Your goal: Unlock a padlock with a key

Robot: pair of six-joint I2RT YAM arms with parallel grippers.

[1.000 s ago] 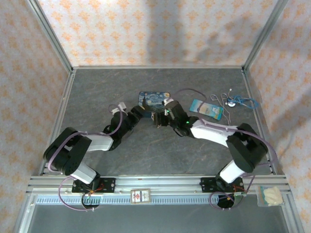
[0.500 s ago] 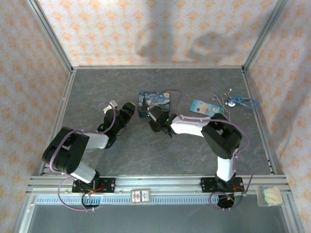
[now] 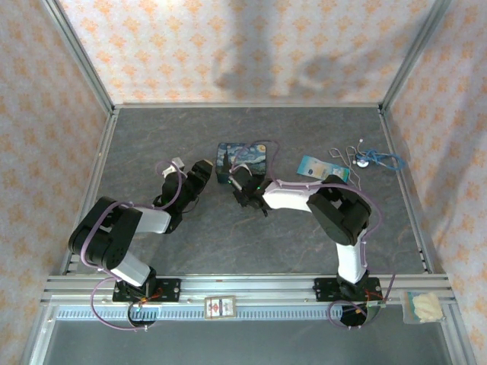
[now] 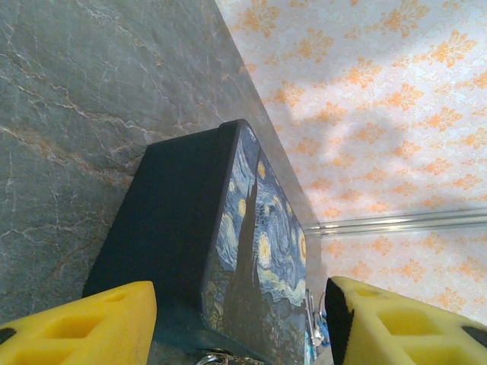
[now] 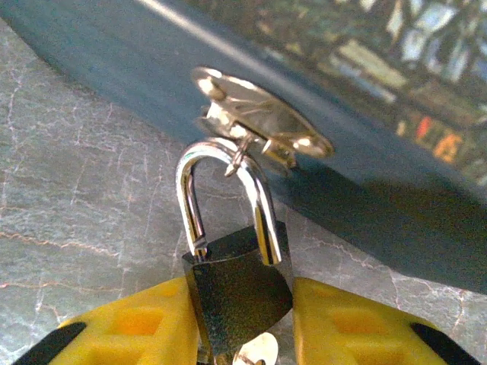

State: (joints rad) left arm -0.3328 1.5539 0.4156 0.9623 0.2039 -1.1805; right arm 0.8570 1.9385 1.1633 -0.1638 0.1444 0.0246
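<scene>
The padlock (image 5: 237, 293), small with a dark body, hangs by its silvery shackle (image 5: 262, 205) from the hasp (image 5: 262, 125) on the front of the blue painted tin (image 3: 242, 158). My right gripper (image 5: 240, 308) is shut on the padlock's body, one yellow finger (image 5: 141, 323) pressed against each side. The key (image 5: 256, 354), pale and silvery, shows just under the body between the fingers. At the tin's left end, my left gripper (image 4: 240, 323) stands open, its yellow fingers (image 4: 84, 327) wide apart and the tin (image 4: 255, 251) ahead of them.
A teal packet (image 3: 324, 169) lies right of the tin. A silver stethoscope with blue tubing lies at the far right, near the frame post. Papered walls close off the back and both sides. Bare grey table (image 3: 228, 236) stretches in front of the arms.
My right arm has come down and turned its wrist, and its fingers have closed in on the padlock. My left gripper has drawn back a little to the left of the tin.
</scene>
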